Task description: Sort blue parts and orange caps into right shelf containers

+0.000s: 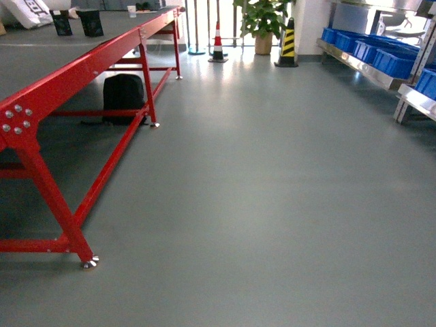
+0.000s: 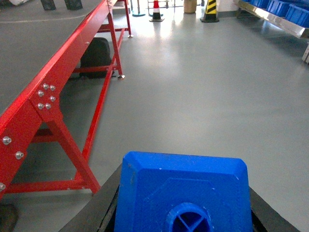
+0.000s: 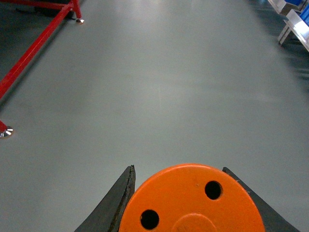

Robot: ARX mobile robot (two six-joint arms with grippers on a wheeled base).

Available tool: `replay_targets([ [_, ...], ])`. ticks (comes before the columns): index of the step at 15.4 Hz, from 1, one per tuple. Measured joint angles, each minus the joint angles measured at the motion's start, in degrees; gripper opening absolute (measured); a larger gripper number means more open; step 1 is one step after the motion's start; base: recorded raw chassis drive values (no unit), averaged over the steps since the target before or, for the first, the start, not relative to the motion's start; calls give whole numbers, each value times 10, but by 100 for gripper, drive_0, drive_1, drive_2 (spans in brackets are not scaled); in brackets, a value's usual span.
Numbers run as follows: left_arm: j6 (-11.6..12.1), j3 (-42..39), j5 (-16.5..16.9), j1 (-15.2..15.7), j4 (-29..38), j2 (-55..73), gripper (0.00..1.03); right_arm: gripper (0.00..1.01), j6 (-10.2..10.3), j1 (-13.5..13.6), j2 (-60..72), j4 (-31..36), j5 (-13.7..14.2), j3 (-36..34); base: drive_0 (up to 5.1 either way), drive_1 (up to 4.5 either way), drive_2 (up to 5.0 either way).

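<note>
A blue part (image 2: 183, 191) fills the bottom of the left wrist view, its round hole facing the camera. My left gripper (image 2: 186, 205) is shut on it, with black fingers (image 2: 104, 205) pressing both sides. In the right wrist view, my right gripper (image 3: 181, 198) is shut on an orange cap (image 3: 193, 205); dark fingers (image 3: 118, 200) flank its holed top. Neither gripper shows in the head view. The right shelf containers (image 1: 388, 58) sit far off at the upper right on the steel shelf (image 1: 354, 66), with another blue crate (image 1: 428, 82) on a nearer section.
A long red-framed table (image 1: 68, 82) runs along the left, its foot (image 1: 90, 261) near me and a black backpack (image 1: 122, 95) under it. A traffic cone (image 1: 217, 42), a yellow-black bollard (image 1: 287, 44) and a potted plant (image 1: 262, 20) stand at the far end. Grey floor (image 1: 259, 204) lies between.
</note>
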Motion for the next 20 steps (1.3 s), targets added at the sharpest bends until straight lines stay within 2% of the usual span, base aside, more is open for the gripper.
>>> replay_targets([
  [12,0,0,0,0,3,0,44,43,0,0,0,0,0,0,498,-247,-247],
  [20,0,0,0,0,3,-2,44,43,0,-3,-3,2,1,0,0,0,0],
])
